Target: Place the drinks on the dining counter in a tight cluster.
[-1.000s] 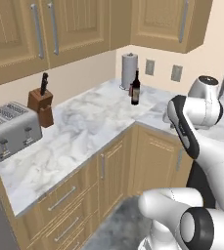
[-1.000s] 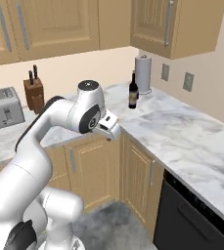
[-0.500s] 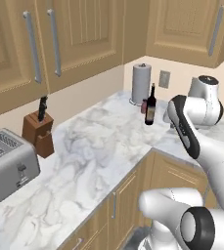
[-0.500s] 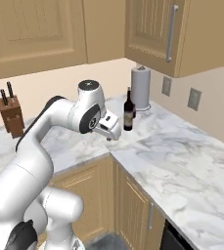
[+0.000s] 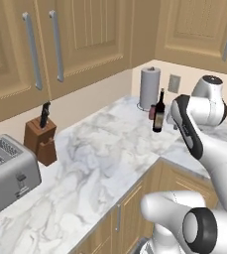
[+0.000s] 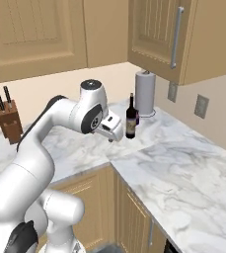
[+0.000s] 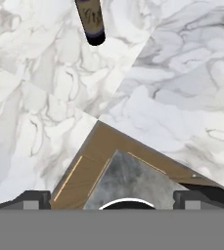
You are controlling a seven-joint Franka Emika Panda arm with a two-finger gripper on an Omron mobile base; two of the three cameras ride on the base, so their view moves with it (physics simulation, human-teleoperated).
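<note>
Marble corner worktop, wine bottle now within closer reach

White-grey veined marble worktop [image 5: 100,163] fills more of both base views than a moment ago: the whole scene has shifted, so the base has driven towards the corner, and the things themselves have not moved. I judge this as the approach to a first pick; nothing has reached the dining counter yet. A white paper-towel roll [image 5: 149,88] stands in the corner. Just in front of it, the tall dark wine bottle with pale label [image 5: 158,114] stands upright, long axis vertical, neck up. A small reddish bottle [image 5: 151,112] sits close behind it. The tool [image 7: 112,197] hovers near the worktop's inner corner edge, short of the bottle, its tips spread wide and gripping nothing.
</note>
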